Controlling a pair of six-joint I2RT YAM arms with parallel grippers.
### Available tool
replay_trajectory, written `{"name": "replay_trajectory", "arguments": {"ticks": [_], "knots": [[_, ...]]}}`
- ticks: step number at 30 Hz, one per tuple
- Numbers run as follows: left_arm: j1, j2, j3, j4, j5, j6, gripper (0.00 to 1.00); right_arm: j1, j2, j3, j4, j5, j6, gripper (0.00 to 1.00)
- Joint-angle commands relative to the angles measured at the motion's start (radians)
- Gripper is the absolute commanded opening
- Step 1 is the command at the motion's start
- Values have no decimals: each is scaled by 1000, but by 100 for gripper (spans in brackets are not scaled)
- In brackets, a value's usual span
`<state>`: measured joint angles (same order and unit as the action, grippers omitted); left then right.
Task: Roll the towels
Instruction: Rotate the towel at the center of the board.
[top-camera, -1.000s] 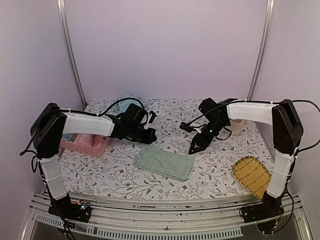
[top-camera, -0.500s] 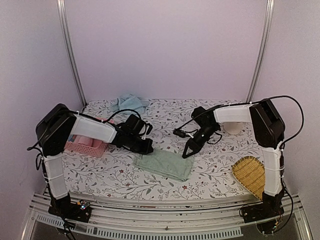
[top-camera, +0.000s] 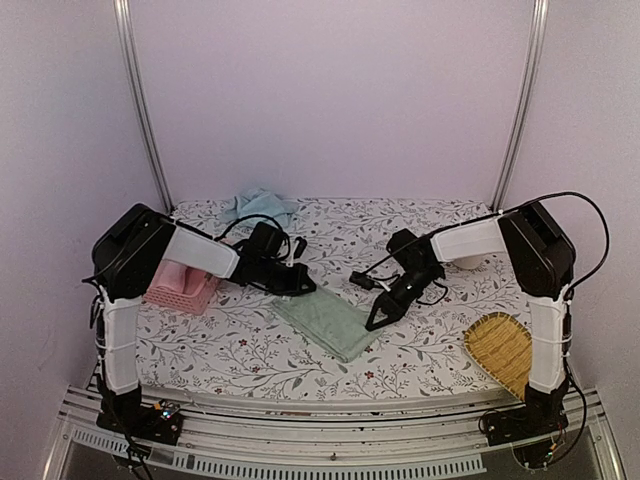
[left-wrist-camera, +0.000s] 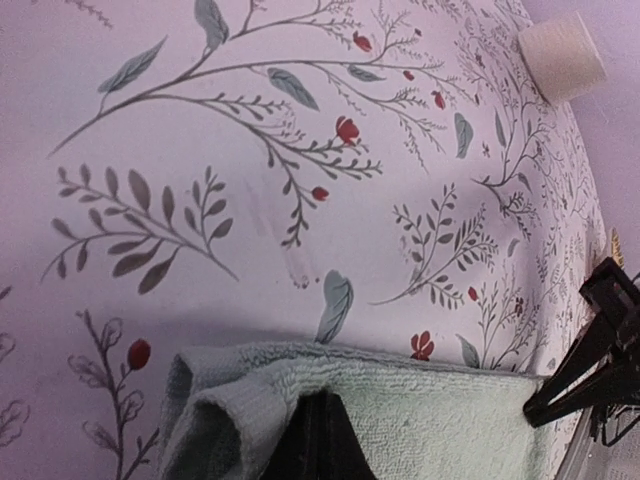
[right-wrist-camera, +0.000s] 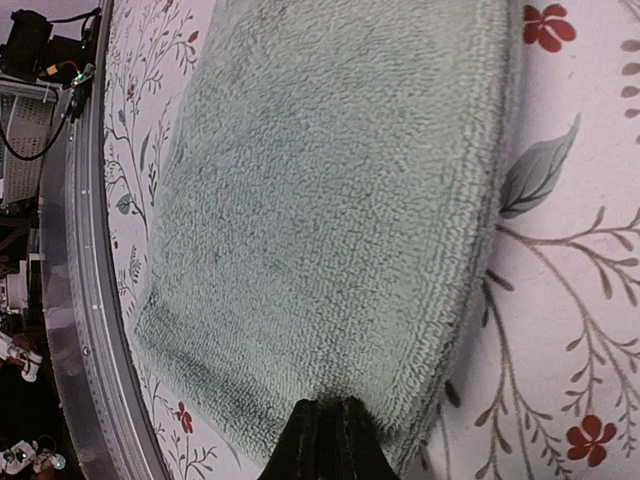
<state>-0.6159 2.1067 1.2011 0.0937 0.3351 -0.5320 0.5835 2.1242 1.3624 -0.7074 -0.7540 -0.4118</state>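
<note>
A pale green towel lies flat on the flowered table, stretched between both grippers. My left gripper is shut on the towel's far left corner. In the left wrist view the towel is pinched in my gripper. My right gripper is shut on the towel's right edge. In the right wrist view its closed tips pinch the hem of the towel. A crumpled blue towel lies at the back.
A pink basket holding rolled pink towels stands at the left behind my left arm. A woven bamboo tray lies at the front right. A white cup stands at the back right. The table's metal front rail is close.
Both grippers have come down onto the green towel and shut on opposite ends. The towel now lies drawn out diagonally, its right end pulled toward the front.
</note>
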Motion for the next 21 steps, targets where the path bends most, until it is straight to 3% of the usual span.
{"name": "replay_trajectory", "arguments": {"ticks": [1,4,9,17,21], "knots": [[20,103,60,-25,41,10,0,90,-35,-112,-60,43,-45,11],[13,117,108,-6,96,17,0,151,-75,-135,-59,6,-67,14],[1,67,154,-16,164,54,0,140,-133,-106,-86,-32,-84,22],[-70,-258,77,-126,130,71,8,1,-292,-4,-197,-146,-166,29],[-126,-377,-31,-170,148,82,9,-67,-401,78,-135,-144,-133,31]]}}
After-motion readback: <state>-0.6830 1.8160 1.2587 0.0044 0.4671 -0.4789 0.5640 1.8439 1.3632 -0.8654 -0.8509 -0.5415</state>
